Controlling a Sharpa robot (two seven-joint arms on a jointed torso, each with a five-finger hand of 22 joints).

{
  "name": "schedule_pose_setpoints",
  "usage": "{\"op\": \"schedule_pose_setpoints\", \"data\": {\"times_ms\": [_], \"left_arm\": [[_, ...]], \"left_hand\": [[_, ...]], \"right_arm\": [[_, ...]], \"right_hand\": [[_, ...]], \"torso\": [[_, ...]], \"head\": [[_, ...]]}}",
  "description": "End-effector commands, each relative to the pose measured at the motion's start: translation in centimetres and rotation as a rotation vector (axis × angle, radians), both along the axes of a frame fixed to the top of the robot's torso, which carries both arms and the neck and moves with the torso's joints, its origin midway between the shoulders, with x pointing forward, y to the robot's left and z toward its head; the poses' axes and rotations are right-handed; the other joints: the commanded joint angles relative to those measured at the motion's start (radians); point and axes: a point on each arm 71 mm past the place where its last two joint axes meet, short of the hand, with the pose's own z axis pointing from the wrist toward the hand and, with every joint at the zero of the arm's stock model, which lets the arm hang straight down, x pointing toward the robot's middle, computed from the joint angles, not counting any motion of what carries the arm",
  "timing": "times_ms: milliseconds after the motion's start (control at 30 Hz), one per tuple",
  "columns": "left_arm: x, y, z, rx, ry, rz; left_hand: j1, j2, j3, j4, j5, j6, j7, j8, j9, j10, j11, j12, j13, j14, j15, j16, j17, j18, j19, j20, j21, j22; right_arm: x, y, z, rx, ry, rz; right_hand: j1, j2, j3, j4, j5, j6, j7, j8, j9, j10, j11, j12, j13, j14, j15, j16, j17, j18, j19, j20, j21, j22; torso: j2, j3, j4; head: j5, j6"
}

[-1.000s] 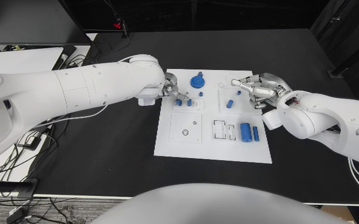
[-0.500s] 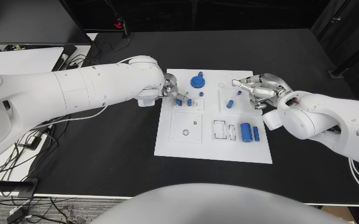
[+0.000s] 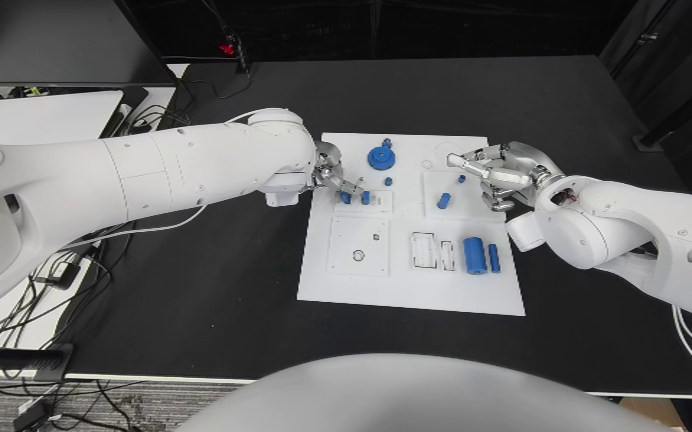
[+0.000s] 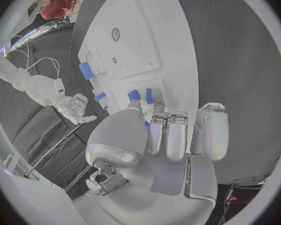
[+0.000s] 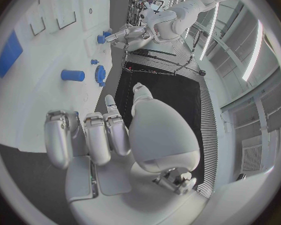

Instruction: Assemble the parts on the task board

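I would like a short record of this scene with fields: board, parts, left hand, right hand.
board: white task board in the middle of the black table
parts: blue round part at the far edge; two blue cylinders lying toward the right side
left hand: left hand at the board's left edge, fingertips by small blue pieces; a grip cannot be judged
right hand: right hand over the board's right side, holding nothing, fingers apart

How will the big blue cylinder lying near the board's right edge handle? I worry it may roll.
The blue cylinder lies on its side on the flat task board, so a nudge would probably roll it. It looks rigid and smooth, perhaps slippery for fingers.
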Motion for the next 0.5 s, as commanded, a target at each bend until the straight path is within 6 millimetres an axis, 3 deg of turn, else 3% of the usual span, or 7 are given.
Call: {"op": "schedule_pose_setpoints", "data": {"times_ms": [33,500], "left_arm": [[-0.07,-0.06,-0.15,-0.005,-0.002,-0.01],[0.04,-0.43,0.1,-0.049,-0.037,-0.014]], "left_hand": [[0.011,-0.002,-0.007,0.0,0.004,-0.004,-0.003,0.006,0.001,0.106,-0.008,0.003,0.261,0.105,-0.005,0.001,0.263,0.018,0.002,-0.005,-0.001,0.211],[0.015,-0.002,-0.008,0.0,0.006,-0.011,-0.004,0.009,0.004,0.106,-0.008,0.003,0.261,0.105,-0.006,0.001,0.263,0.018,0.002,-0.006,-0.001,0.21]], "right_arm": [[-0.01,0.12,0.07,0.003,0.0,0.011],[0.0,0.17,0.02,0.003,0.003,0.013]], "right_hand": [[0.001,0.008,-0.006,-0.001,0.004,-0.007,0.018,0.004,0.001,0.104,0.007,0.003,0.263,0.106,0.005,0.002,0.263,0.018,0.033,0.004,-0.004,0.229],[0.002,0.008,-0.006,-0.001,0.004,-0.008,0.018,0.005,0.001,0.104,0.007,0.003,0.263,0.106,0.005,0.002,0.263,0.018,0.033,0.004,-0.004,0.229]], "torso": [[0.0,0.0005,0.0012],[0.0,-0.0003,-0.0001]], "head": [[0.0,0.0],[-0.001,0.0]]}}
